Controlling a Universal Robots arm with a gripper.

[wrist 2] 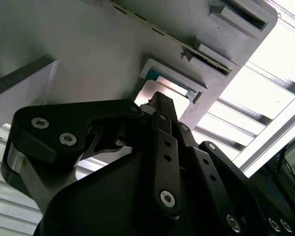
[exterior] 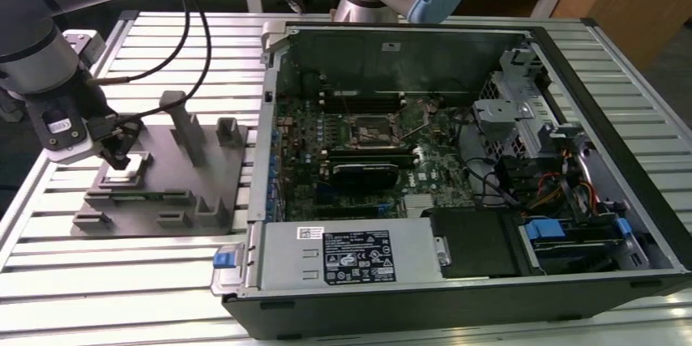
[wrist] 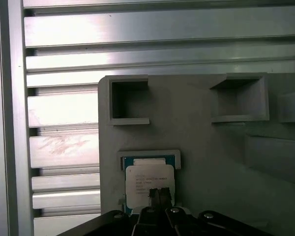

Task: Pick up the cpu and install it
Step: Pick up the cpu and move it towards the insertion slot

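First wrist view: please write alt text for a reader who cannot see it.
The gripper is right at the cpu, which lies in a framed recess of the grey fixture plate. The plate, with two square pockets, rests on a ribbed aluminium table.

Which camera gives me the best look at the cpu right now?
The first wrist view: the cpu lies face-up in its grey fixture pocket, top mostly visible. In the second wrist view the gripper hides most of it. In the exterior view it is a small pale square under the gripper.
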